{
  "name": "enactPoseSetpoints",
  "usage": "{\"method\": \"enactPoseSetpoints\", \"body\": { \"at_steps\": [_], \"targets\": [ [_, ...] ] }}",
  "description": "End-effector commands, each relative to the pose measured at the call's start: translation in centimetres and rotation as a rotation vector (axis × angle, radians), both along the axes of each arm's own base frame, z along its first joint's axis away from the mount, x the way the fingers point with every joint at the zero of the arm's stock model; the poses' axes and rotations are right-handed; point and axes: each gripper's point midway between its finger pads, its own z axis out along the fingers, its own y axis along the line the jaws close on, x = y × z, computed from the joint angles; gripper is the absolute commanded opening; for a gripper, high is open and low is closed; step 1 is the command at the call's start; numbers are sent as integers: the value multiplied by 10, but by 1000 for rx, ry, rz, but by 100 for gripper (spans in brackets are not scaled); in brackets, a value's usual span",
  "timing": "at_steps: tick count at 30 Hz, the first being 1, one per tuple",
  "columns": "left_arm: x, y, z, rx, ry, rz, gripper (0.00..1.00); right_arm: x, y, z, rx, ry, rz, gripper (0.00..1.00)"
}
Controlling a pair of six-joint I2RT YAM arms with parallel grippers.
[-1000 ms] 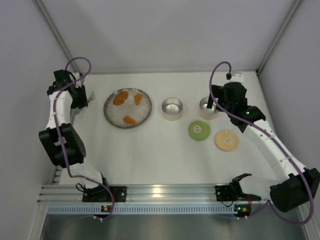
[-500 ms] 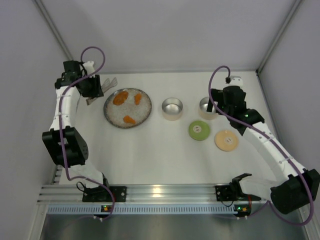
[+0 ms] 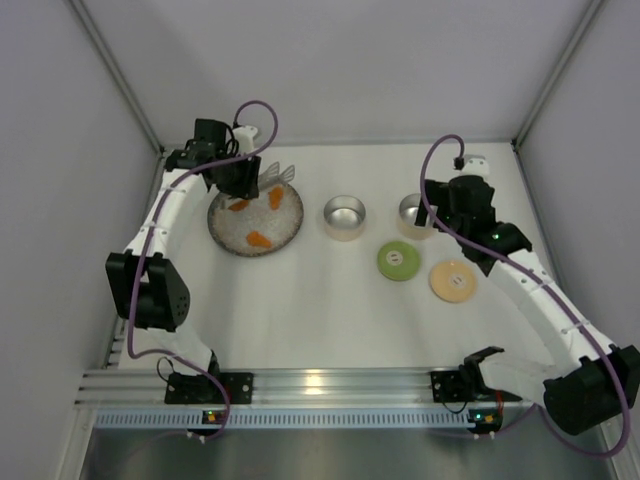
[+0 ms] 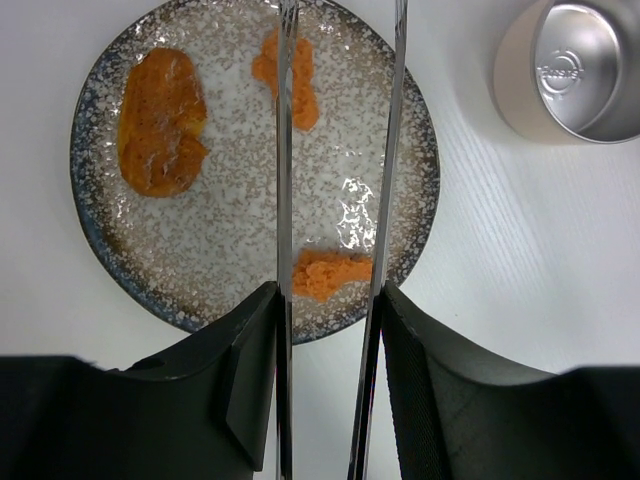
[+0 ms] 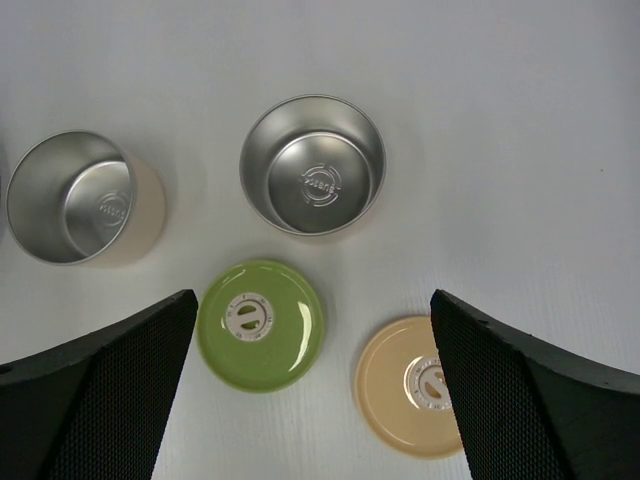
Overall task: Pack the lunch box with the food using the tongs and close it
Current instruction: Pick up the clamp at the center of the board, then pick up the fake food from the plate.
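My left gripper point(image 4: 328, 300) is shut on the silver tongs point(image 4: 285, 200), whose two arms run up out of the left wrist view over the speckled plate point(image 4: 230, 230). Three orange food chunks lie on the plate: a large one point(image 4: 162, 122), a slim one point(image 4: 300, 85) and a near one point(image 4: 330, 275) seen between the tong arms. From above, the left gripper point(image 3: 245, 180) hangs over the plate's far edge. Two open steel tins point(image 5: 313, 165) point(image 5: 70, 198) stand beyond the green lid point(image 5: 260, 325) and tan lid point(image 5: 415, 385). My right gripper point(image 5: 310, 300) hovers open by the right-hand tin.
Both lids lie flat on the white table with their white centres up, apart from the tins. The enclosure walls stand close on the left, right and back. The right arm point(image 3: 520, 270) stretches along the right side of the table.
My left arm has swung from the table's left edge rightwards to over the plate, carrying the tongs. The right arm has hardly moved.
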Motion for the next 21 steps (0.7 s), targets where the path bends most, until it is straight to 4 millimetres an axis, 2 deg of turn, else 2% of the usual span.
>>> {"method": "enactPoseSetpoints", "body": {
  "at_steps": [1,5,10,21],
  "targets": [
    [7,16,5,78,-28,40,48,1,4,19,32,-78,-10,99],
    [1,19,2,98,-11,36,49,0,2,18,30,-76,-15,99],
    [-7,22,-12,114,24,35,50,1,3,19,34,-79,-13,99],
    [-4,23,-33,127,36,38,51,-2,1,17,27,-73,-20,100]
  ]
}}
